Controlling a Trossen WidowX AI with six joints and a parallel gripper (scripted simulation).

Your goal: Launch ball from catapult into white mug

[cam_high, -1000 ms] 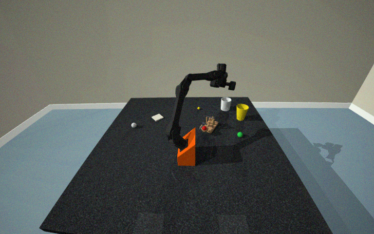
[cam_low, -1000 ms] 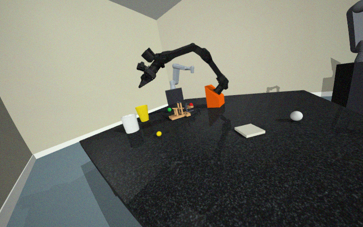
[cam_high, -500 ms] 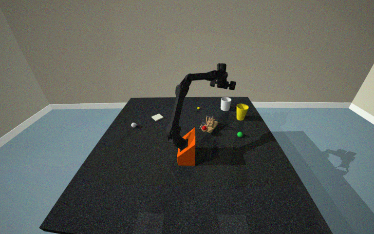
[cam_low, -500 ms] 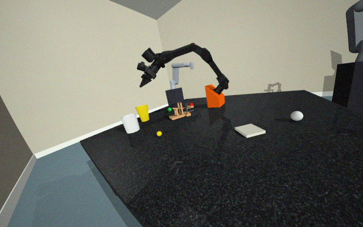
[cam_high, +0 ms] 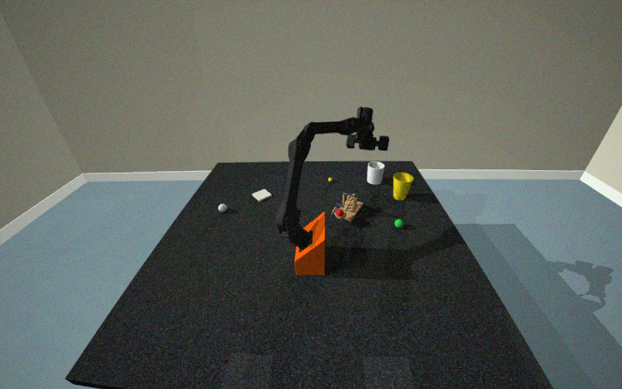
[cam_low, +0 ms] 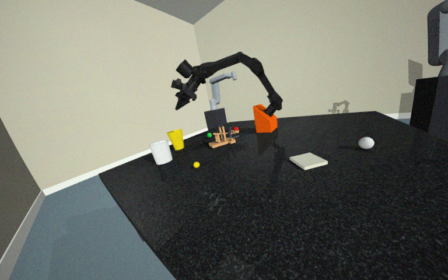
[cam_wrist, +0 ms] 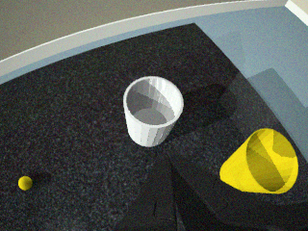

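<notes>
The wooden catapult point(cam_high: 351, 210) point(cam_low: 219, 142) stands on the table beyond the orange base. A red ball point(cam_high: 339, 212) point(cam_low: 236, 129) rests at the end of its throwing arm, on the side toward the base. The white mug point(cam_high: 375, 176) point(cam_low: 161, 154) point(cam_wrist: 142, 134) stands upright near the far edge; its visible inside is empty. My gripper point(cam_low: 177, 108) point(cam_wrist: 166, 159) is shut with nothing between its fingers. It hangs high above the table, pointing down toward the mug side, well above the catapult. Its fingertips are hidden in the top view.
A yellow cup point(cam_high: 402, 186) point(cam_low: 176, 140) point(cam_wrist: 234, 174) stands beside the mug. A green ball point(cam_high: 399, 223) point(cam_low: 209, 135), a yellow ball point(cam_high: 330, 179) point(cam_low: 196, 164) point(cam_wrist: 25, 183), a white ball point(cam_high: 222, 207) point(cam_low: 366, 143) and a pale square slab point(cam_high: 262, 194) point(cam_low: 308, 160) lie around. The arm's base is orange point(cam_high: 309, 262) point(cam_low: 263, 123).
</notes>
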